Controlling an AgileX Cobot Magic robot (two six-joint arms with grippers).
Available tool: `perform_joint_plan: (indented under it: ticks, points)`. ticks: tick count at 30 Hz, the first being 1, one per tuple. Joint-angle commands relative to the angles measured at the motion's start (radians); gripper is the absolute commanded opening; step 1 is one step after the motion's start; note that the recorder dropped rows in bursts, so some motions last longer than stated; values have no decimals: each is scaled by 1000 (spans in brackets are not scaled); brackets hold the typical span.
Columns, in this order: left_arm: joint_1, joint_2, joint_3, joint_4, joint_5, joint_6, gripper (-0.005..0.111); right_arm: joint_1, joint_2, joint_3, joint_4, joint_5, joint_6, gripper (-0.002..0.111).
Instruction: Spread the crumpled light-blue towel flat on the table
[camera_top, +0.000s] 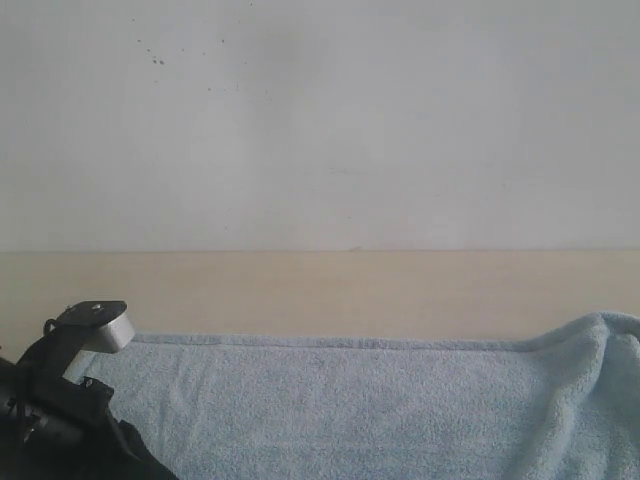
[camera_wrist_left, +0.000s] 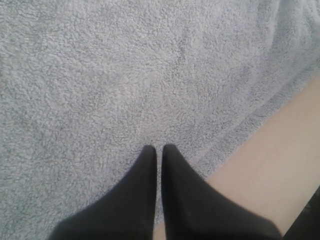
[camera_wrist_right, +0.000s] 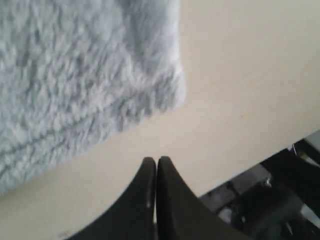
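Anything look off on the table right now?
One thing: the towel lies mostly flat, but its right end in the exterior view is humped up in folds instead of lying on the table. The left gripper and right gripper are shut and hold nothing. Nothing looks spilled or damaged.

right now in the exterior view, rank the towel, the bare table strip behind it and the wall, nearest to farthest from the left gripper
1. towel: right at the tips of the left gripper, at the front left.
2. table strip: bare band just behind the towel.
3. wall: at the very back, farthest.
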Motion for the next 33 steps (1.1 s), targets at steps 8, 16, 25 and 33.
perform_joint_plan:
  ticks: [8,16,25,33]
  points:
    - [-3,2,-7,-74,-13,38,4,-50,-274,-212,-141,-317,110,0]
    - [-3,2,-7,-76,-4,49,4,-245,101,-732,733,138,-721,0]
    - [-3,2,-7,-105,7,49,4,-250,238,-834,702,-166,-756,26]
    - [-3,2,-7,-122,7,62,4,-250,339,-837,772,-337,-737,50]
